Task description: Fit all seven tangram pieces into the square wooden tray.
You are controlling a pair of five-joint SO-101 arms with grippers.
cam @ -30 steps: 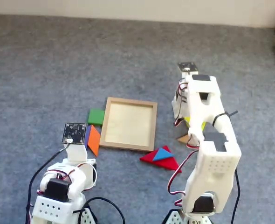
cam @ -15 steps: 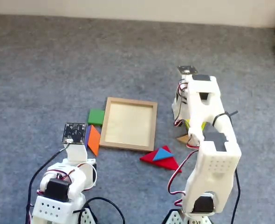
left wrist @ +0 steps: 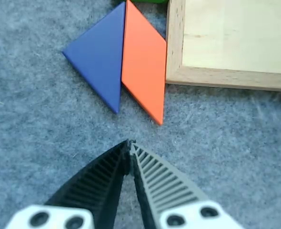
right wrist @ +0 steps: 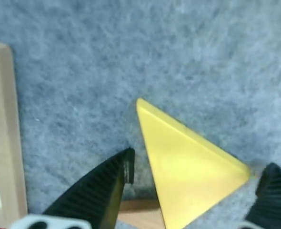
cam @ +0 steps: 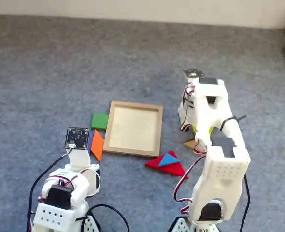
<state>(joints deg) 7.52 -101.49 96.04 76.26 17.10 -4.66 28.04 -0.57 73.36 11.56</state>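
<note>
The square wooden tray (cam: 112,128) lies on the grey carpet with nothing in it. Against its left side sit a green square (cam: 99,121), an orange parallelogram (left wrist: 144,62) and a dark blue triangle (left wrist: 100,55). My left gripper (left wrist: 130,144) is shut and hovers just short of the orange piece's tip. Right of the tray lies a yellow triangle (right wrist: 188,162), and my right gripper (right wrist: 199,169) stands open with one finger on either side of it. A tan piece (right wrist: 140,207) lies beside the yellow one. A red triangle (cam: 174,166) with a light blue triangle (cam: 168,159) on it lies below the tray.
The right arm (cam: 212,121) stretches over the carpet right of the tray and hides much of the yellow piece in the high view. The tray's wooden rim (right wrist: 2,119) is close to the right gripper. Open carpet lies beyond the tray.
The right arm's wrist has shifted very slightly over the yellow triangle. The left arm and the pieces have not moved.
</note>
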